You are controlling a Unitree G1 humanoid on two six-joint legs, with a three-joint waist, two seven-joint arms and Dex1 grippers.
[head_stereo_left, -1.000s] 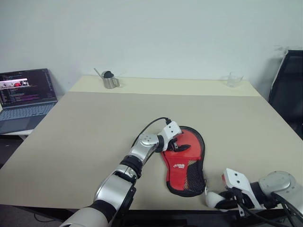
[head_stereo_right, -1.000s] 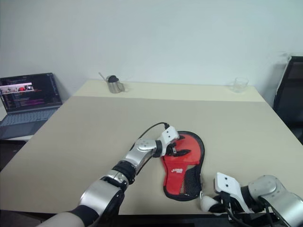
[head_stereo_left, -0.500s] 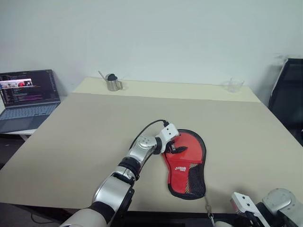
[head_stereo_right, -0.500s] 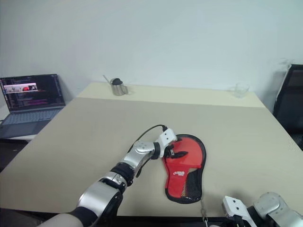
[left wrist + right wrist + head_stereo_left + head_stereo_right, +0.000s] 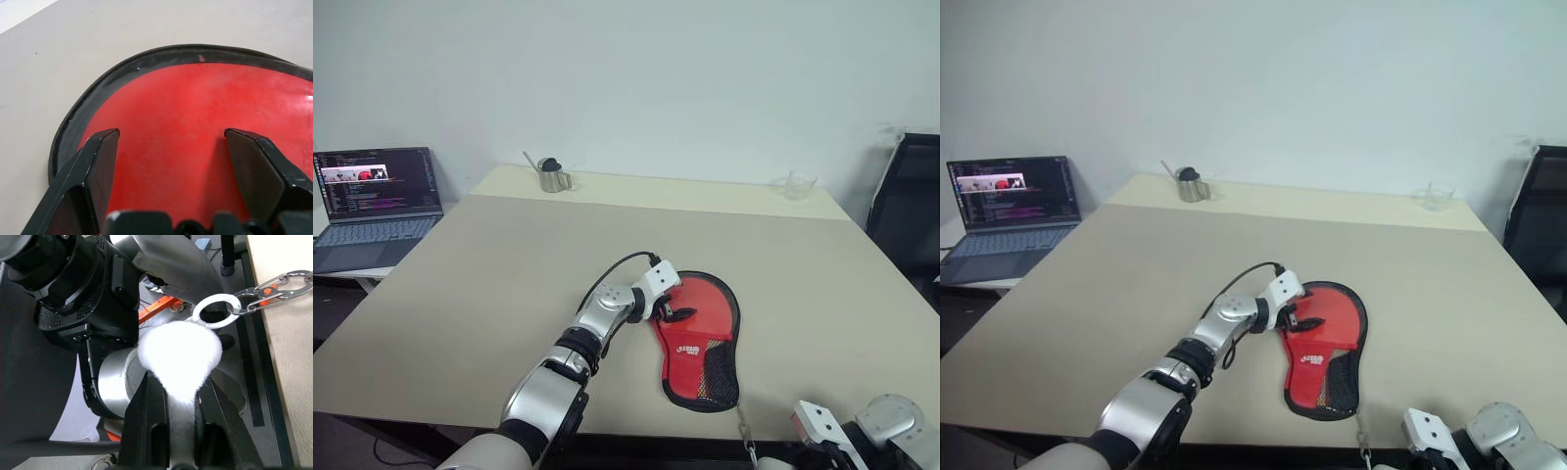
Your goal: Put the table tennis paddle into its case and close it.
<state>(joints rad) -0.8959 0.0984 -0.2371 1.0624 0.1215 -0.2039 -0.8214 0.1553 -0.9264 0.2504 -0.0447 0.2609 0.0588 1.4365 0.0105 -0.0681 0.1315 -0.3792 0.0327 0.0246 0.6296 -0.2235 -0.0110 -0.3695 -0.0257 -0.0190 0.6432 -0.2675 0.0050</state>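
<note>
On the beige table (image 5: 489, 284) near its front edge, we find the case (image 5: 720, 377) lying shut and flat, its red outside up, with the table tennis paddle (image 5: 700, 313) resting in it. Our left gripper (image 5: 671, 305) sits over the red cover at the case's left side, its two black fingers (image 5: 100, 161) spread apart with nothing between them. Our right gripper (image 5: 178, 396) hangs below the table's front edge, clamped on a white fluffy pompom (image 5: 178, 355); a white ring (image 5: 213, 311) and metal carabiner (image 5: 274, 286) join it toward the tabletop. We note a laptop (image 5: 372, 201) far left, a steel jug (image 5: 549, 175) and a clear glass cup (image 5: 796, 184) along the back.
</note>
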